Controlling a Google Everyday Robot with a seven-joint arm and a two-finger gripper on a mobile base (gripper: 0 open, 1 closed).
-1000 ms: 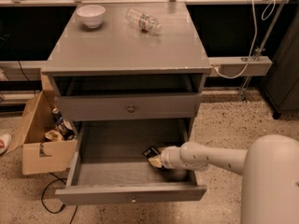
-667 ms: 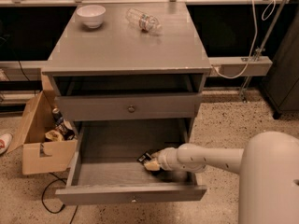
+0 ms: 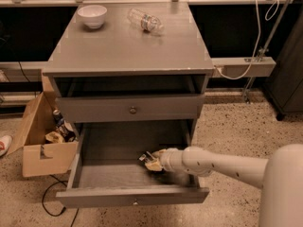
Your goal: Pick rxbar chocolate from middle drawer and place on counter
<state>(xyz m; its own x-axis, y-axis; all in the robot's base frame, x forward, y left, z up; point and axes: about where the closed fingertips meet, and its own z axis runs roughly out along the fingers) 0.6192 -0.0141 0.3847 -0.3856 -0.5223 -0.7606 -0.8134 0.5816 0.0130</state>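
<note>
The claw (image 3: pixel 148 161) is down in the pulled-out middle drawer (image 3: pixel 132 197), hemmed by its walls, open above.

Small dark rxbar chocolate (image 3: pixel 143 158) lies at the tip of the gripper (image 3: pixel 151 162), which reaches inside the open grey middle drawer (image 3: pixel 132 197). The flat grey counter (image 3: pixel 128 48) sits well above the gripper.

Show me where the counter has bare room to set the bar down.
The whole front half of the counter is bare, from its pale front edge back to the white bowl and the clear bottle. The back strip is crowded by those two. The gripper sits low in the middle drawer, right of centre.
</note>
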